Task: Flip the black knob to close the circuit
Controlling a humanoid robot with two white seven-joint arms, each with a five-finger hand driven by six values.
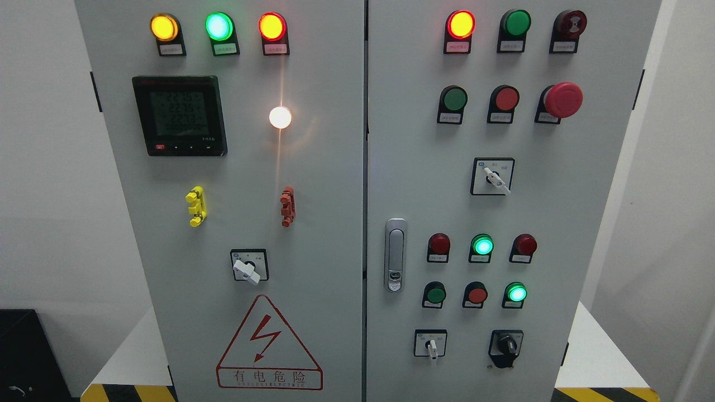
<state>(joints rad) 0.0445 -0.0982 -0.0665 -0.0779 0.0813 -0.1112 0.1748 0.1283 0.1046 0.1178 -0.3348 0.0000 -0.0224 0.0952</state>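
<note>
One black knob (507, 344), panel's lower right.

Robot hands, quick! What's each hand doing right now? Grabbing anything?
Left hand: not in the picture, so it cannot be told.
Right hand: not in the picture either. Nothing is touching the black knob.

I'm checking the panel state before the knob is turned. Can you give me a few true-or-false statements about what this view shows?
1. The black knob sits at the lower right of the right door. True.
2. A robot hand is touching the knob. False: no hand or arm is in view.
3. The red mushroom button is on the left door. False: it is at the right door's upper right.
4. The digital meter on the left door is lit. True.
5. All three lamps above the meter are red. False: the middle lamp glows green.
</note>
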